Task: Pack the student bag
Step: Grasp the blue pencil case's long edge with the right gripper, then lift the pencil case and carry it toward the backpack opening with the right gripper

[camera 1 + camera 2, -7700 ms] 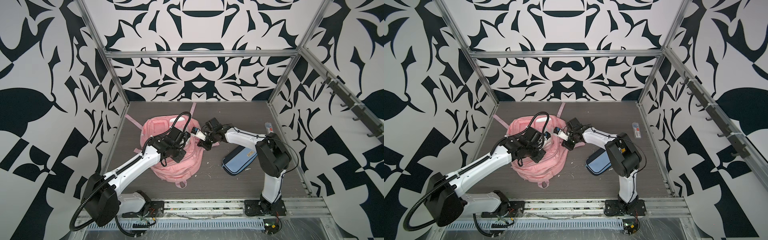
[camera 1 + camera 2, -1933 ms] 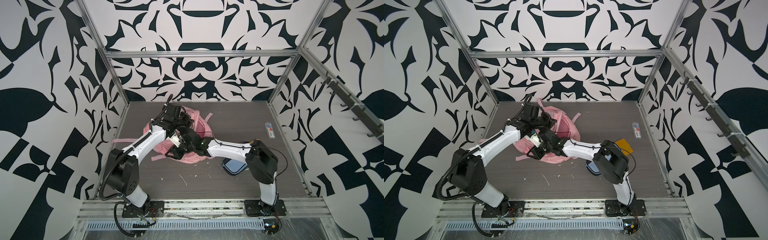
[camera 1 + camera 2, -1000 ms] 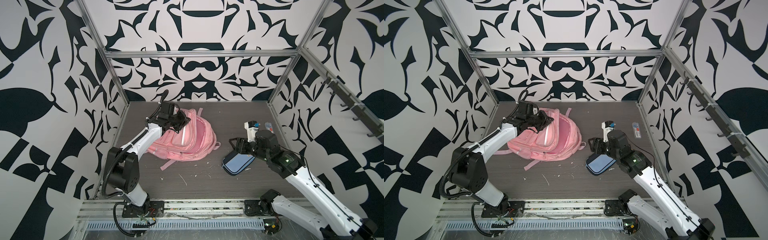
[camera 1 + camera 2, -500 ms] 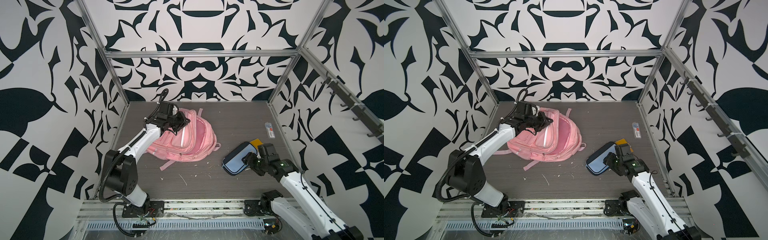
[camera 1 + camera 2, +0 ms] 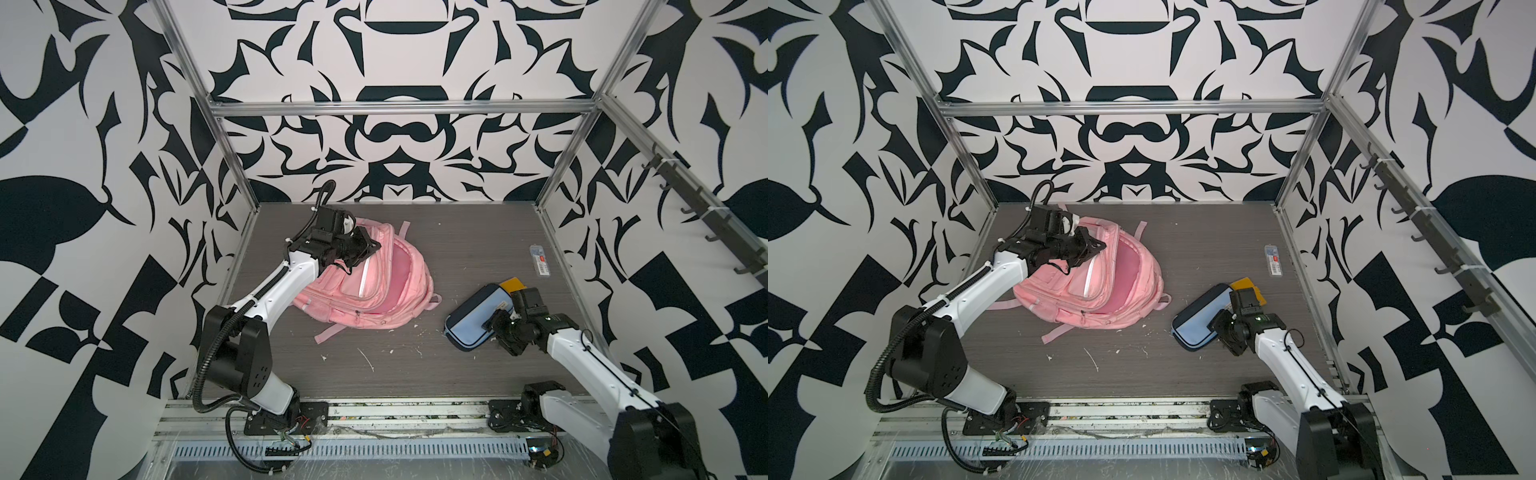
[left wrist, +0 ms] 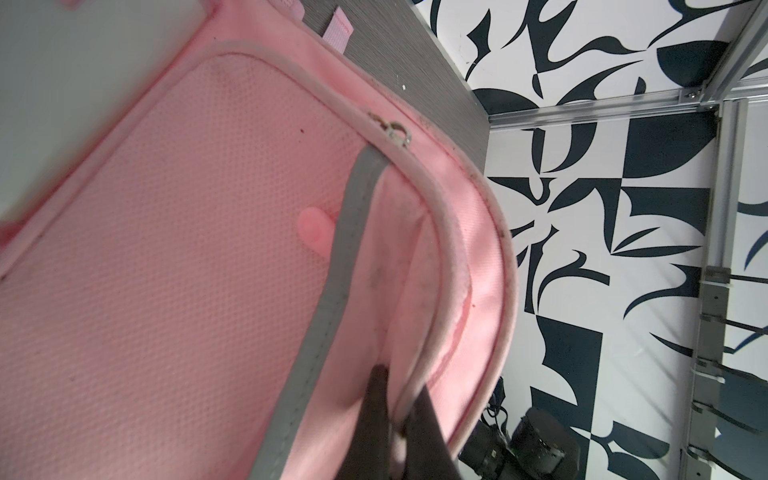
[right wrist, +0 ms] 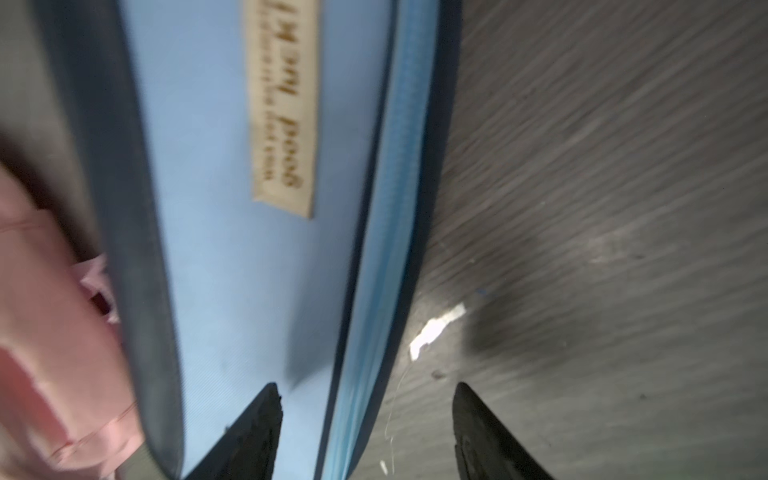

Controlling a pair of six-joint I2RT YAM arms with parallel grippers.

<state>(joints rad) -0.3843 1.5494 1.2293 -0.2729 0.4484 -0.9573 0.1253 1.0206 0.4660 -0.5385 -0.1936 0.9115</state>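
Found the student bag (image 5: 376, 293) lying on the left half of the worktop (image 5: 457, 241), well apart from the pencil case (image 5: 471, 322) on the right half. Front panel held up off the body by the left gripper (image 5: 368, 250), clamped tight on the panel's piped rim. In the left wrist view, only two dark fingertips (image 6: 372, 415), pressed together over the piping, the rest cut off by the frame edge. Inside of the opened compartment seen only as a darker pink hollow in both top views; cannot tell what lies within. Left part of the bag hidden under the left arm (image 5: 286, 282).

Over the near end of the pencil case, the right gripper (image 7: 365, 395), jaws parted to a middling width: one tip above the light-blue face, the other above bare worktop, the zip edge between. Cannot tell whether either tip touches; right wrist view smeared. Small print on the case's cream label (image 7: 282, 112) too blurred to read. From above, jaws lost under the wrist. Just beyond the case's far end, a yellow corner (image 5: 514, 284), mostly covered. Near the right wall, a small flat packet (image 5: 541, 261), print too small to make out.
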